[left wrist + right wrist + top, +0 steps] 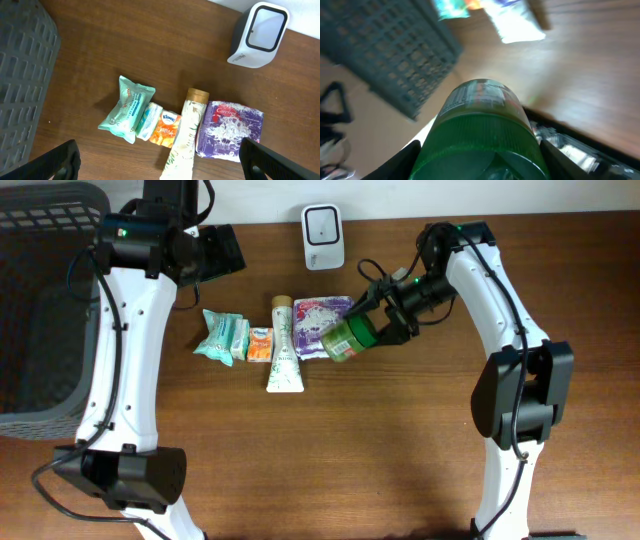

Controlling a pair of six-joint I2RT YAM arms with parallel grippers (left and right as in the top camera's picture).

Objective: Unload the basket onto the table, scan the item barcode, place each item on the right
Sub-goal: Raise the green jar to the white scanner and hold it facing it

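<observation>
Brown wooden tabletop (400, 440) against a white wall; grey basket (45, 310) on its left end.

Right gripper (372, 330): clamped on the jar (342, 341). In the right wrist view the black fingers (407, 157) sit on both sides of the green jar (480, 135), which fills the lower middle of that view; the background there is blurred. The jar lies tilted on its side, its lid end in the gripper and its labelled body pointing towards the left edge. The body overlaps the right-hand lower corner of the purple pack (318, 315). The jar is held clear of the pack, well above it.

Scanner (323, 224): upright at the rear edge, middle of the tabletop, behind the jar and a little to its left, well apart from it. Only the purple pack lies between the two.

Row of goods left of the purple pack: tube (284, 350) just beside it, cap towards the rear edge; then the orange tissue pack (260, 345); then the teal wipes pack (222, 336).

Left gripper (215, 252): fingers spread wide, empty, held above the rear left of the tabletop; its wrist view looks down on the row and the scanner.
</observation>
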